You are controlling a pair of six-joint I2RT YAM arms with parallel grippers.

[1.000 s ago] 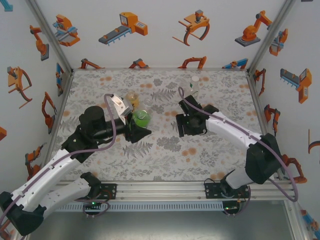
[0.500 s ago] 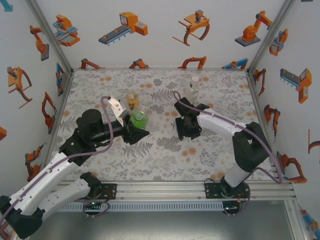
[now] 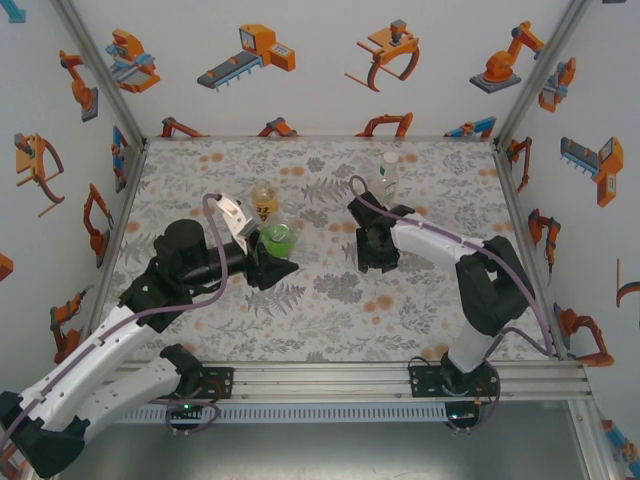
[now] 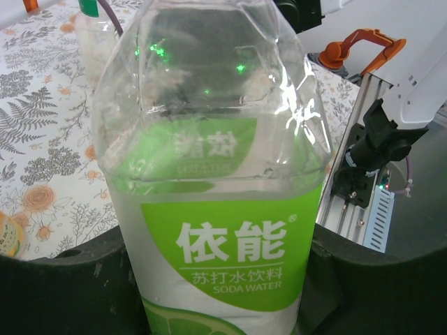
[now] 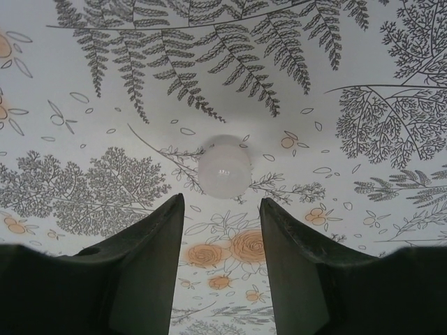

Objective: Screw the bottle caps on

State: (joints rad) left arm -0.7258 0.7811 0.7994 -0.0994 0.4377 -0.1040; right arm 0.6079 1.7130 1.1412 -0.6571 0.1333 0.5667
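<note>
In the top view the left hand [image 3: 272, 258] sits left of the frame's centre, closed on the green bottle [image 3: 280, 238]. In the left wrist view that bottle [image 4: 216, 209] takes up most of the frame. Its green label is at the bottom, its clear upper body is above, and the dark fingers [image 4: 63, 289] press against both its sides.

The amber bottle [image 3: 263, 200] stands just above the green one in the top view. The clear bottle [image 3: 389, 170] stands apart at the upper right of the patterned desk [image 3: 330, 320].

The right hand [image 3: 372, 250] hangs right of centre, pointing down at the desk. In the right wrist view its jaws [image 5: 222, 209] stand open with a gap between them. A whitish bottle cap [image 5: 224, 169] lies on the fern print just above their tips, near the frame's centre, not touching either jaw.
</note>
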